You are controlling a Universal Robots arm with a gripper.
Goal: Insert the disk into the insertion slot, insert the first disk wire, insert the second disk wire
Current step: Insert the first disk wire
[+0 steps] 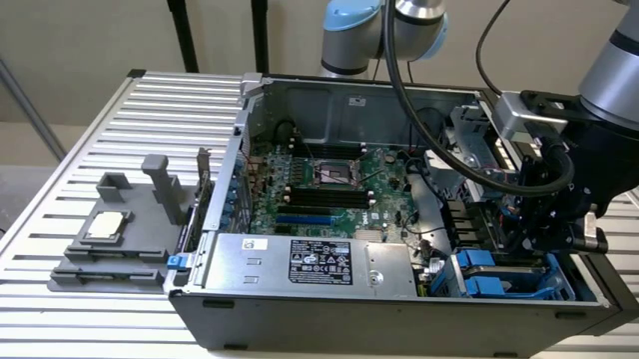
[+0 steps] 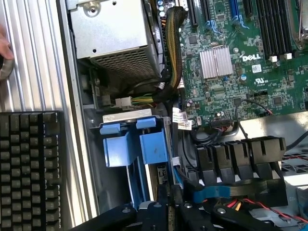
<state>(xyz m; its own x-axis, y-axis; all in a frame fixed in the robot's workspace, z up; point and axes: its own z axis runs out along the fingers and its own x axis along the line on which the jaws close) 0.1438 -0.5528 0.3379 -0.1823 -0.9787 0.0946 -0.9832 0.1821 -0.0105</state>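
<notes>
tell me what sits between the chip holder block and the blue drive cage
In the exterior view, the silver power-supply box with its black label lies between the holder block and the drive cage.

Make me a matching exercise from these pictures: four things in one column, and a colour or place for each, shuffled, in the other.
Things
1. motherboard
2. power supply box
3. holder block
4. insertion slot

Descriptions
A. bright blue plastic fittings, at the exterior view's right
B. grey, outside the case on the slatted table
C. green, lying inside the case
D. silver with a black label

Pairs: 1-C, 2-D, 3-B, 4-A
</notes>
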